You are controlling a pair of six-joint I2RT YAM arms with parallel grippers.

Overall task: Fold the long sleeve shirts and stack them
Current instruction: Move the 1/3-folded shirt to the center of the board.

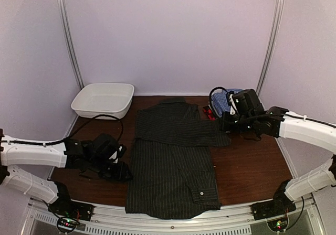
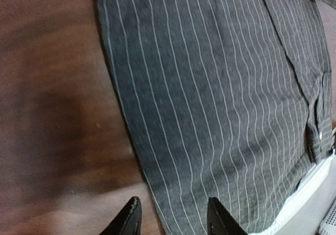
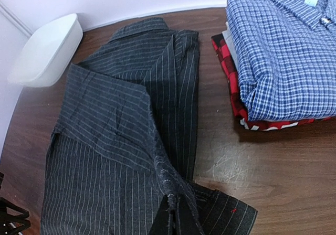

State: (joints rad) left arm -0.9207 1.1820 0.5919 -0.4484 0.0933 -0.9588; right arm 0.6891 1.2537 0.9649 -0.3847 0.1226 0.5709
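Where stacked at two o'clock: folded blue checked cloth shirt [image 3: 283,51] atop red-black one [image 3: 227,72], done. Centre: black pinstriped button-up shirt [image 1: 170,161], sleeve [image 1: 178,131] laid across, pinched in closed right gripper [image 3: 176,216]; left gripper [image 2: 173,217] half-parted, empty, nine o'clock. Folding, stacking pending.

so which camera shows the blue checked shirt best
Right wrist: the blue checked shirt lies folded on top of the red-black shirt, close up. Top external shows only a blue patch behind the right arm. Left wrist shows none of it.

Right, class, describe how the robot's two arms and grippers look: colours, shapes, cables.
The left arm and right arm are white tubes with black joints. The left gripper and right gripper are black. A black cable loops near each wrist.
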